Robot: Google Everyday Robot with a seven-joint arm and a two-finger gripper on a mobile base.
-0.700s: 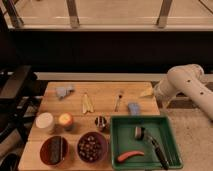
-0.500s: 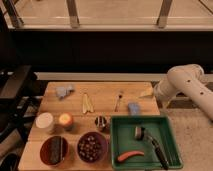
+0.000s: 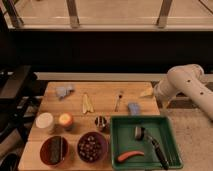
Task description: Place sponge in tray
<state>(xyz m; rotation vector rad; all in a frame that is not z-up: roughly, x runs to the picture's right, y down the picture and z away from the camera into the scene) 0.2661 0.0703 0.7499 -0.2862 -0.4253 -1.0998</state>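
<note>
Wood table (image 3: 106,89): yellow sponge (image 3: 146,93) by hand (image 3: 154,93), far-rt edge.

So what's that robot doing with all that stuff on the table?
The robot's white arm reaches in from the right, its gripper at the far edge of the table beside a small yellow piece. A blue block, likely the sponge, lies just outside the green tray, which holds only a brush and something orange.
</note>
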